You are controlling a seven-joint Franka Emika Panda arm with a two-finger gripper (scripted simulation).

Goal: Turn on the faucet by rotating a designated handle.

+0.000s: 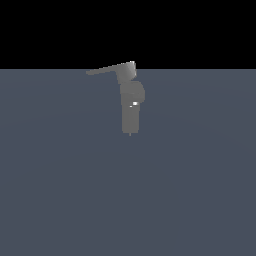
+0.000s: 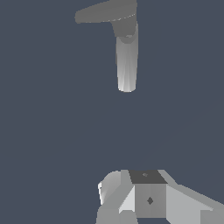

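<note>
Overall, the faucet (image 1: 131, 107) stood alone on the flat grey-blue floor (image 1: 60, 190), near the middle of the exterior view. Its handle (image 1: 107, 69) projected from the top block toward the exterior view's left, roughly level. The wrist view showed the gripper (image 2: 140, 197) only in part, well apart from the faucet (image 2: 127, 61) and handle (image 2: 105, 11); its opening could not be judged, and it held nothing visible.

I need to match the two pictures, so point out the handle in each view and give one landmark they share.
Exterior view: the handle sits atop the faucet, its blade pointing to the exterior view's left.
Wrist view: the handle shows at the far end of the faucet, well apart from the hand.
Shared landmark: the faucet's upright grey body.
</note>
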